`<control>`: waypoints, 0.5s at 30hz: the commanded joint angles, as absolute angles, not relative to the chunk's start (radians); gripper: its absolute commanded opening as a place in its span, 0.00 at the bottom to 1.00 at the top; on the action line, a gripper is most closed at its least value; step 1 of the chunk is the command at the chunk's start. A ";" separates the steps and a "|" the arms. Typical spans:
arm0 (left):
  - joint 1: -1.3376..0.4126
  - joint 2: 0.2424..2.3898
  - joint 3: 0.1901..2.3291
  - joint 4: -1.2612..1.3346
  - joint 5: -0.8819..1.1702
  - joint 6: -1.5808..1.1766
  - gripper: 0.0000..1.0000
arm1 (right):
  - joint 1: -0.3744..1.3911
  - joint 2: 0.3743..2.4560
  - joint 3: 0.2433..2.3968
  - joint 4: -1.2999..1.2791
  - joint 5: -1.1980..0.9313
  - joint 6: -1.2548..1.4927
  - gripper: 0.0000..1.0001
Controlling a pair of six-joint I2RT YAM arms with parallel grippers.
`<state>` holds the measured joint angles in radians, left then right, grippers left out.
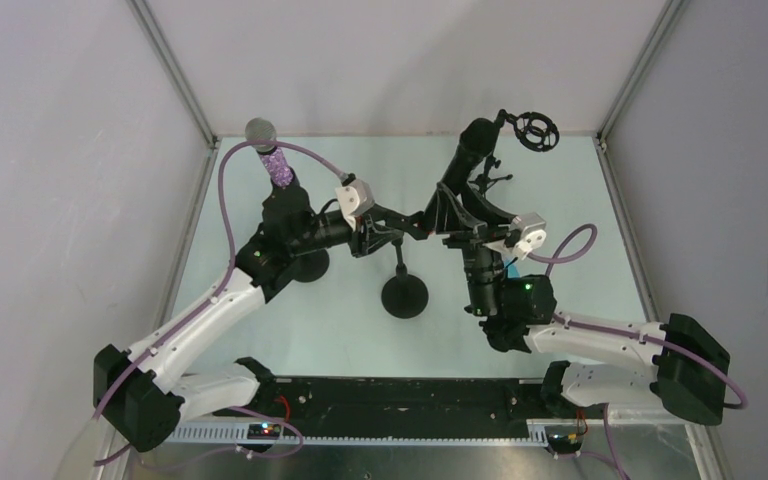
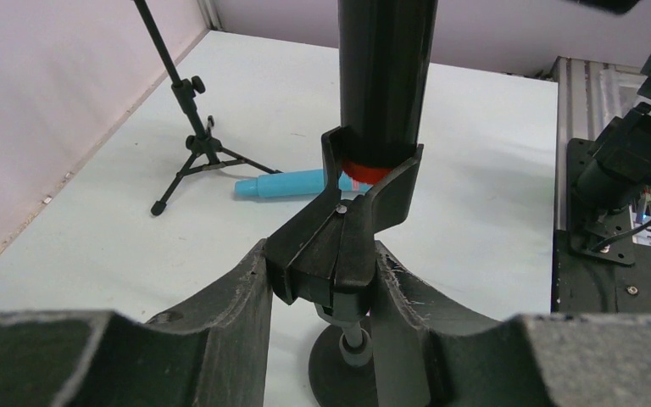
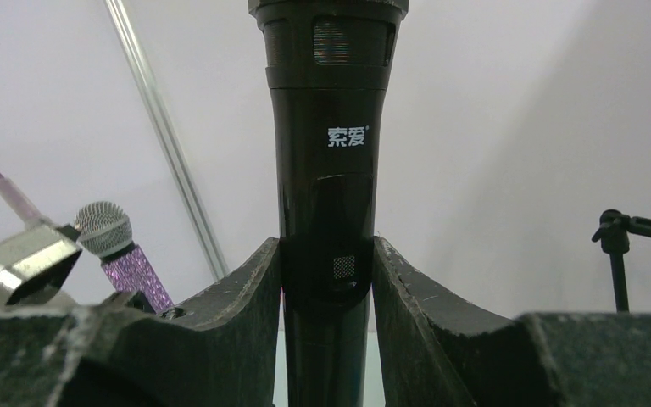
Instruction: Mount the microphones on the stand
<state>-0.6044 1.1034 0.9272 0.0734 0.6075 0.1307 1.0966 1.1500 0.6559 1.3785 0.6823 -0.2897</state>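
My right gripper (image 3: 326, 280) is shut on the body of the black microphone (image 3: 322, 161), which stands upright with its head up. Its orange end (image 2: 364, 174) sits in the forked clip (image 2: 364, 203) on top of the stand (image 1: 405, 295) with the round base. My left gripper (image 2: 326, 275) is shut on that clip from the left. In the top view both grippers, the left gripper (image 1: 402, 228) and the right gripper (image 1: 457, 218), meet at mid-table. The purple glittery microphone (image 1: 278, 165) stands upright in another stand at the back left. The teal microphone (image 2: 288, 184) lies flat on the table.
A tripod stand (image 2: 191, 144) with a ring-shaped mount (image 1: 536, 130) stands at the back right. A second round base (image 1: 305, 265) sits under the left arm. Metal frame posts (image 1: 175, 75) and white walls close in the table. A black rail (image 1: 400, 405) runs along the near edge.
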 commanded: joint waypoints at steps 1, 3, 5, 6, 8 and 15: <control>-0.604 1.103 0.927 0.083 0.563 0.141 0.00 | 1.122 1.142 0.624 1.350 0.703 -0.287 0.00; -0.604 1.103 0.927 0.083 0.563 0.140 0.00 | 1.129 1.130 0.617 1.323 0.702 -0.265 0.00; -0.605 1.104 0.928 0.083 0.563 0.140 0.00 | 1.140 1.131 0.612 1.321 0.710 -0.265 0.00; -0.605 1.104 0.929 0.083 0.564 0.140 0.00 | 1.147 1.136 0.611 1.326 0.714 -0.267 0.00; -0.605 1.103 0.929 0.083 0.565 0.140 0.00 | 1.156 1.144 0.608 1.342 0.723 -0.267 0.00; -0.605 1.103 0.931 0.083 0.563 0.143 0.00 | 1.179 1.176 0.607 1.358 0.733 -0.245 0.00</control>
<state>-0.6048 1.1034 0.9272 0.0731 0.6048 0.1307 1.1454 1.1484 0.6186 1.3628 0.7269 -0.2829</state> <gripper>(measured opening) 0.430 0.431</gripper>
